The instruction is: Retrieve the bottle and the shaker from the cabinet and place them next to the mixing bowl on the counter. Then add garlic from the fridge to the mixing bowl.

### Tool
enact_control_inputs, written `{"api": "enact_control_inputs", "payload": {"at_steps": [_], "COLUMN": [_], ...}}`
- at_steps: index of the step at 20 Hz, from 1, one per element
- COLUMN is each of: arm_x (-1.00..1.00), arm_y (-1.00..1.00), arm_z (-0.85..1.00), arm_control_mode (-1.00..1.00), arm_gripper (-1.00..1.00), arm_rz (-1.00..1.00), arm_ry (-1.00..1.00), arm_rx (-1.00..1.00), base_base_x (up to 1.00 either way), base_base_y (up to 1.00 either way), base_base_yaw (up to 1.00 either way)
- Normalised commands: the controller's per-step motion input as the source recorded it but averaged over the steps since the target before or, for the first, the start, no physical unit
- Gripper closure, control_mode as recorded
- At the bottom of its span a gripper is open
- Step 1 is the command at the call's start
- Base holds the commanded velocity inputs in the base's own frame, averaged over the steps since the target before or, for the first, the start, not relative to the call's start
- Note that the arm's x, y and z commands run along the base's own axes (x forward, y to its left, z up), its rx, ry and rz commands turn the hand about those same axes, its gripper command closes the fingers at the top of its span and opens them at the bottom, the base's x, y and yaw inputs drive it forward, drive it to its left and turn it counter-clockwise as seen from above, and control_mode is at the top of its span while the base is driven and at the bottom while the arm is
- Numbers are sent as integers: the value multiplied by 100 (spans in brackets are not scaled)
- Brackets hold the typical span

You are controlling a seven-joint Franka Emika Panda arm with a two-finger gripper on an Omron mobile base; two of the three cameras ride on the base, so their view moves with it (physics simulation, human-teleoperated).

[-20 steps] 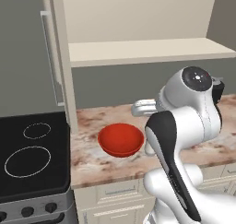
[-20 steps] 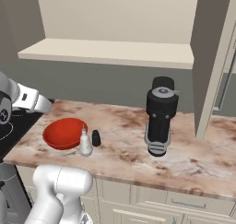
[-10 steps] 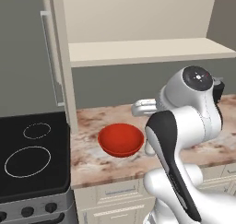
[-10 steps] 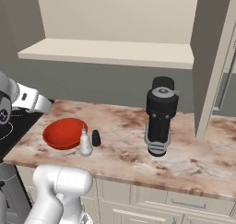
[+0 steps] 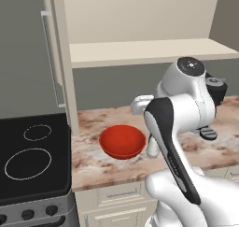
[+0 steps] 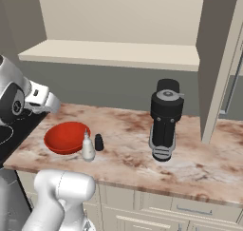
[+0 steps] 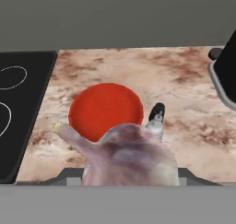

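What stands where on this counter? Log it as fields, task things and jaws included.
mixing bowl: on the counter, near the stovetop, nothing in it
bottle: upright, close beside the bowl
shaker: upright, next to the bottle
coffee machine: farther along the counter, apart from the rest
garlic: gripped, bowl just ahead in the hand view
jaws: shut on the garlic

Glossy red mixing bowl sits on mottled, marble-like stone counter; black stovetop looks smooth.
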Motion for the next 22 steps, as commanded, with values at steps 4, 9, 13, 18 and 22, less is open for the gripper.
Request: {"api": "enact_control_inputs", "payload": {"at_steps": [4, 9, 13, 18, 22], "arm_x": [31, 35, 39, 60, 45], "arm_y": [0, 12, 26, 10, 0], "arm_z": [-8, -51, -91, -98, -70], "arm_control_mode": [-100, -100, -100, -100, -100], "arm_gripper": [100, 100, 100, 100, 100], "arm_rz": [7, 4, 0, 2, 2], "arm_ry": [23, 13, 17, 19, 4], "arm_rx": [0, -2, -4, -1, 0], "base_base_x": [0, 0, 0, 0, 0], "base_base_y": [0, 0, 0, 0, 0], "base_base_yaw": [0, 0, 0, 0, 0]}}
